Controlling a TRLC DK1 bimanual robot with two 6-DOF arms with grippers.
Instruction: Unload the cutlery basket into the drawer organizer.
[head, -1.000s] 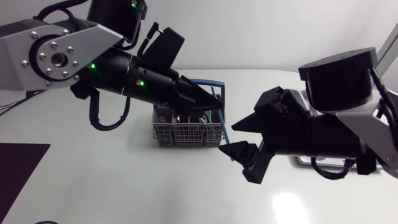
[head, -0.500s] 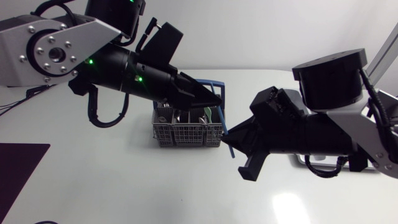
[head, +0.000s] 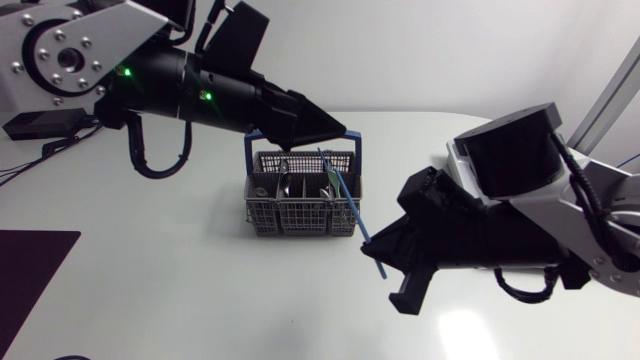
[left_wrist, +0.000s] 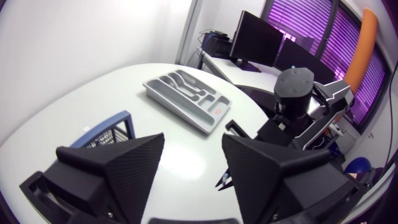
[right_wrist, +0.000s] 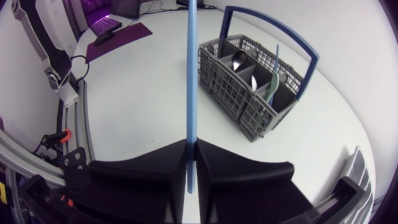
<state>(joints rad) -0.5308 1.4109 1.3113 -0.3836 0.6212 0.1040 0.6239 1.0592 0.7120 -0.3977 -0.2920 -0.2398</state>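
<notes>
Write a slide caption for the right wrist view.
Black fingers clamp a slim blue utensil; the grey, blue-handled cutlery basket stands ahead.

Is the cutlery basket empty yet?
Not empty: the basket holds spoons and a green utensil; the right gripper grips a blue utensil.

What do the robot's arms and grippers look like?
Left arm: silver-grey links, a round bolted plate, black joints, green lights, black cables. Right arm: silver-grey link, bulky black cylindrical joint, black cable. Left gripper and right gripper: matte black, broad wedge fingers.
</notes>
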